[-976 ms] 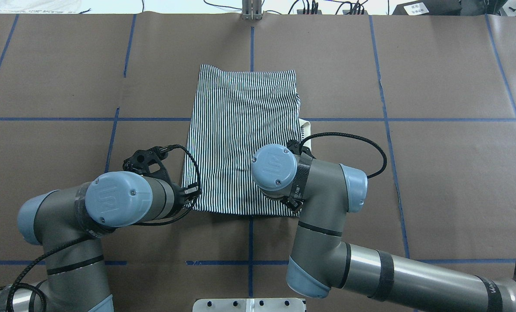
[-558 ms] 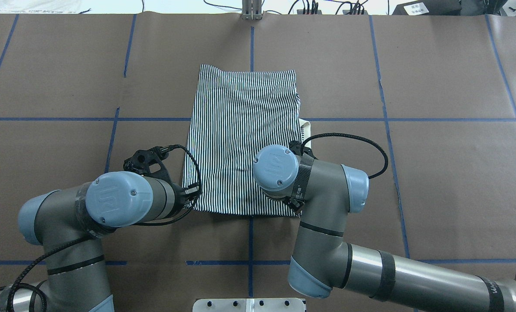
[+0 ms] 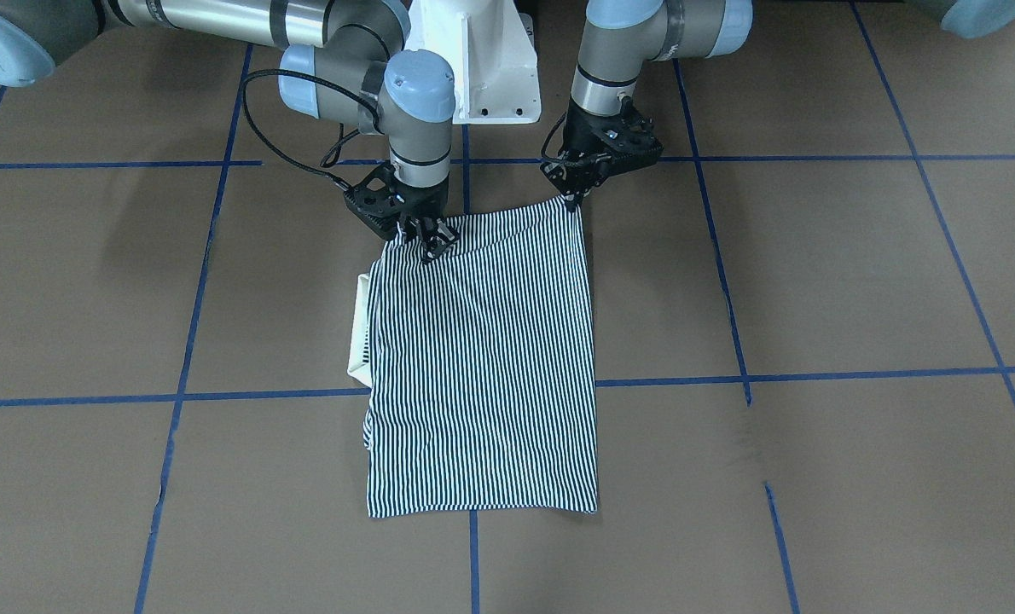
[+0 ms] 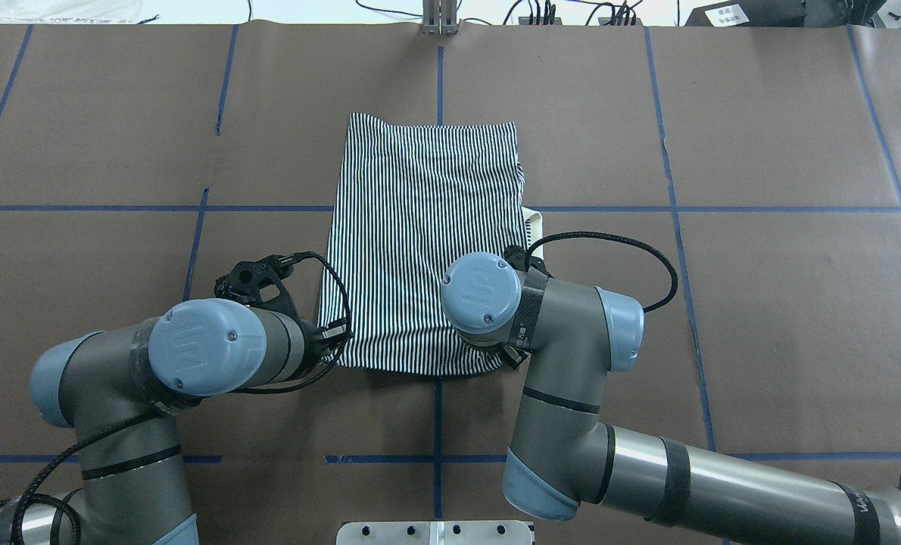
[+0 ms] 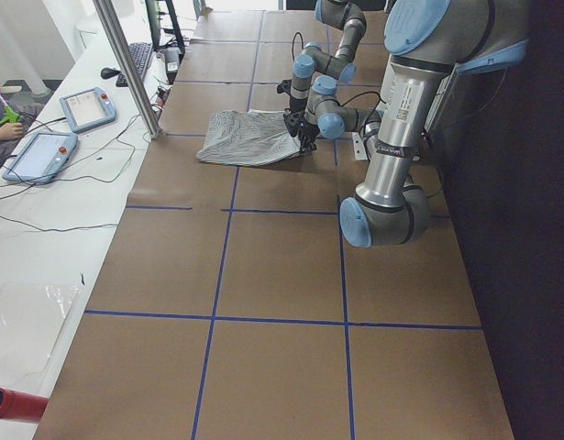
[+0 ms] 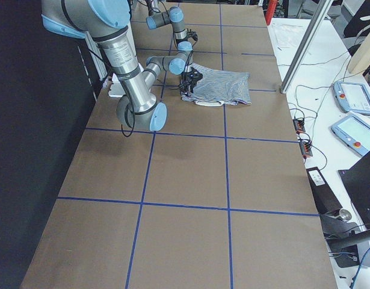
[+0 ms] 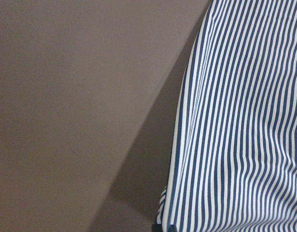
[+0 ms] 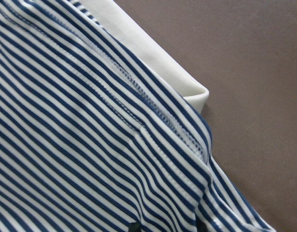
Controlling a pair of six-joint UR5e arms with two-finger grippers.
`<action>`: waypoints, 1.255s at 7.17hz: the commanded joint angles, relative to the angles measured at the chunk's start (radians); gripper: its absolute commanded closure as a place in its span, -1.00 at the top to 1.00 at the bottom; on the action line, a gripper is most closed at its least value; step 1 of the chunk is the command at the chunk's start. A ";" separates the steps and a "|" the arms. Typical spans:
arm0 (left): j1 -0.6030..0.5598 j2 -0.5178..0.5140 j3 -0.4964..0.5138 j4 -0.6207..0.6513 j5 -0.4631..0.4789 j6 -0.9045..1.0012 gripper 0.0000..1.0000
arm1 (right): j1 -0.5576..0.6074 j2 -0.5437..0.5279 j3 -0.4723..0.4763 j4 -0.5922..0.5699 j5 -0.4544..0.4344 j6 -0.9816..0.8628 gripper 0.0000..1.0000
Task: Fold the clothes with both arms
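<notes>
Pinching shirt (image 3: pixel 482 367) robot-side corners: left tool (image 3: pixel 572 199), right tool (image 3: pixel 430 242), left clamped narrow on fabric, right still closing.

The overhead camera looked forward and down from behind the robot, with the shirt (image 4: pixel 420 227) at mid-frame. The front-facing camera looked steeply down from across the surface (image 3: pixel 814 273), facing back, the white base (image 3: pixel 490 77) at its top edge; both shared the whole shirt. Two side cameras stood far back at opposite ends, looking along the surface, the shirt small in their upper frames. Each wrist camera sat very close, its frame filled by stripes and brown surface.
</notes>
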 commanded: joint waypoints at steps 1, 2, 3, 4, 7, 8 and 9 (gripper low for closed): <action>-0.002 0.000 0.000 0.000 0.000 0.000 -1.00 | -0.002 0.001 0.002 -0.005 0.000 0.003 -1.00; -0.002 -0.001 0.000 0.000 0.000 0.000 -1.00 | -0.002 0.002 0.000 -0.004 0.000 -0.002 -1.00; -0.005 -0.001 0.000 0.000 0.000 0.002 -1.00 | 0.000 0.002 0.002 0.000 0.002 -0.003 -1.00; -0.005 -0.003 0.000 0.000 0.000 0.000 -1.00 | 0.000 -0.001 0.008 0.003 0.003 -0.005 -1.00; 0.025 0.000 -0.116 0.100 -0.012 -0.012 -1.00 | -0.018 -0.097 0.196 0.004 0.055 -0.077 -1.00; 0.092 0.002 -0.193 0.148 -0.050 -0.015 -1.00 | -0.057 -0.142 0.292 0.004 0.063 -0.082 -1.00; 0.163 0.003 -0.245 0.193 -0.051 -0.040 -1.00 | -0.099 -0.156 0.342 -0.003 0.069 -0.082 -1.00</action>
